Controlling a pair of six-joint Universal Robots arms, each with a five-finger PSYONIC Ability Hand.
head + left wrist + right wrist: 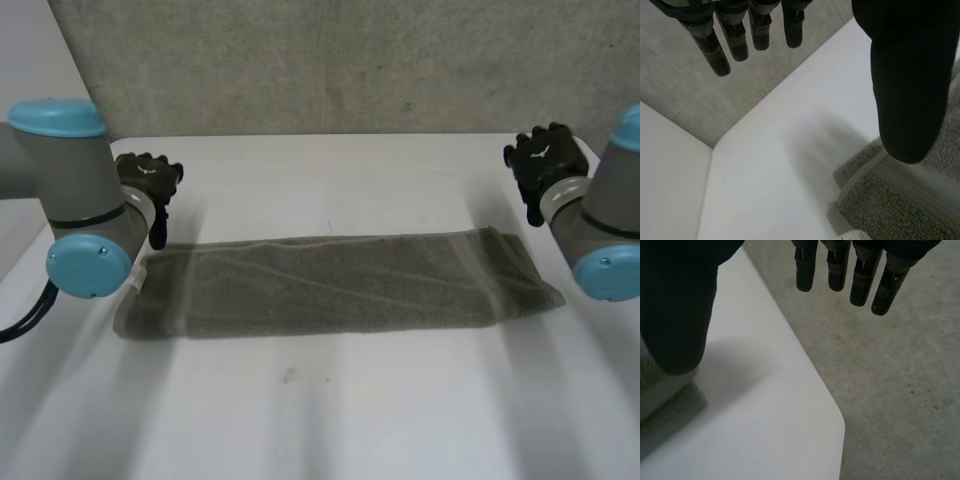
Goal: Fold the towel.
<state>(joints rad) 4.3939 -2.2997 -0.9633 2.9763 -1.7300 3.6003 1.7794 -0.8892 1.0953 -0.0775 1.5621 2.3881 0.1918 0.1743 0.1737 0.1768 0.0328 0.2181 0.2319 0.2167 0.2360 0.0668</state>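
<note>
- The towel (330,282) lies flat as a long grey strip across the middle of the surface (330,420), one short end near each hand. It looks already doubled lengthwise, so you probably have a crosswise fold left.
- At the left end the layers (865,172) sit stepped, not flush. Pinch only the top one and the strip will likely peel open instead of folding.
- The right end lies slanted and near the surface's side edge, with the floor (890,390) just past it. Drag that end outward and it could slide over the edge.
- If you lift one end sooner or higher than the other, expect a skewed fold with the ends out of line.
- Your left hand (148,180) hovers at the far side of the towel's left end. Its fingers (720,55) are straight and spread well away from the thumb (907,90), released, holding nothing and apparently clear of the cloth.
- Your right hand (545,160) hovers beyond the right end. Its fingers (860,285) are likewise straight and released, grasping nothing and touching nothing.
</note>
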